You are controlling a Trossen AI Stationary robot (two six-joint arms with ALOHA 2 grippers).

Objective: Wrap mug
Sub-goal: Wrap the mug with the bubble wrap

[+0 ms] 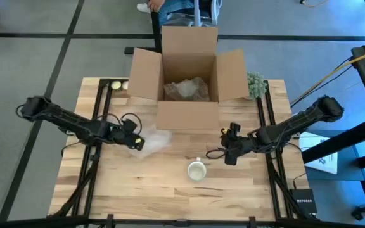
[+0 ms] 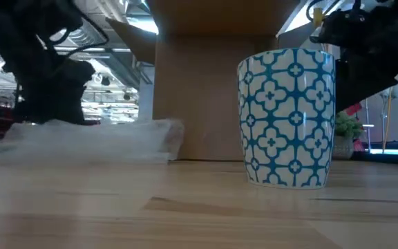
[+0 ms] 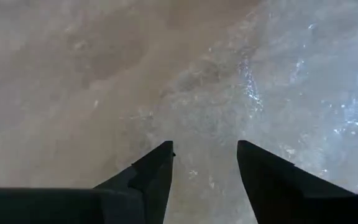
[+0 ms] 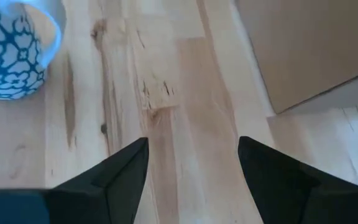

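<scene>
A white mug with a blue flower pattern point(image 1: 196, 170) point(image 2: 287, 117) stands upright on its base near the middle of the wooden table. A clear sheet of bubble wrap point(image 1: 154, 140) point(image 3: 260, 93) lies flat on the table, left of the mug. My left gripper point(image 1: 134, 140) point(image 3: 205, 149) is open, low over the wrap's left part, with its fingers pointing down at the sheet. My right gripper point(image 1: 228, 151) point(image 4: 193, 144) is open above bare wood, to the right of the mug and beyond it. The mug point(image 4: 14, 53) shows at the edge of the right wrist view. My left gripper's open fingers point(image 3: 160, 162) come from above, slanting from the table's left, at the wrap's left part point(image 3: 204, 124). Whether the fingertips touch the sheet, I cannot tell.
An open cardboard box point(image 1: 189, 111) with crumpled wrapping inside stands at the table's far middle. A small green plant point(image 1: 255, 84) sits to its right and two pale balls point(image 1: 116, 84) to its left. A person's legs point(image 1: 170, 7) show beyond the far edge.
</scene>
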